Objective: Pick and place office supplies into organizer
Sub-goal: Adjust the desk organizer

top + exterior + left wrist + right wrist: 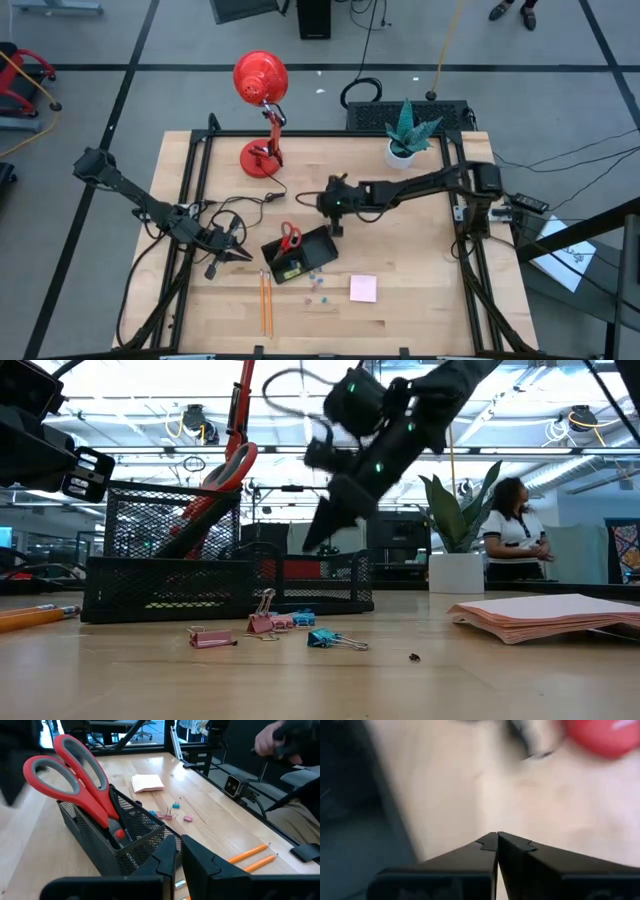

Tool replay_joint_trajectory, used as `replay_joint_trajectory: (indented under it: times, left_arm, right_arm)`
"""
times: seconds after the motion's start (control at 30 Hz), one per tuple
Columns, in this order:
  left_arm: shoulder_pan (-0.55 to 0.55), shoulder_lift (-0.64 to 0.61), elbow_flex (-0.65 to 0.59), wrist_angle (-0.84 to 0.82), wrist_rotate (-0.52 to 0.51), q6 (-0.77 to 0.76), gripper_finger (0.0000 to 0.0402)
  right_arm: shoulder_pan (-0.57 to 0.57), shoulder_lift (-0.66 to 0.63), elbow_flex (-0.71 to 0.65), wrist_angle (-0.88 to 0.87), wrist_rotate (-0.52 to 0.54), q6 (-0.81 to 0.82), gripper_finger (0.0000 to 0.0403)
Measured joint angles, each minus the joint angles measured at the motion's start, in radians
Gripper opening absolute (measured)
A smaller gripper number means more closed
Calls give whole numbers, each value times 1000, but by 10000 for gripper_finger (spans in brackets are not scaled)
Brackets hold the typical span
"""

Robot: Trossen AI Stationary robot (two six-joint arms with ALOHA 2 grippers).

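Left gripper low at tabletop left, jaws nearly closed, empty, just beside the organizer. Orange pencils lying near the front edge. Organizer at centre, red-handled scissors standing in it, a yellow piece inside. Right gripper above the organizer's far side, jaws fully closed, empty. Clips and pink sticky-note pad loose further right. Likely step: between placements. Next move: opening over a remaining item, probably pencils or pad.
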Motion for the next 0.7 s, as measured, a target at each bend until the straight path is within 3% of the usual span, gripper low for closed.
replay_joint_trajectory:
  times: [0.13,0.37,0.53,0.7]
  left_arm:
    - [0,0,0,0,0,-1,31]
    - [0,0,0,-14,0,5,31]
    - [0,0,0,-15,0,8,31]
    - [0,0,0,-13,-15,8,31]
  right_arm:
    - [29,-103,0,3,124,-24,0]
    - [192,-235,2,92,102,-53,0]
    - [307,-159,2,220,59,-52,0]
    - [338,-26,2,348,16,2,0]
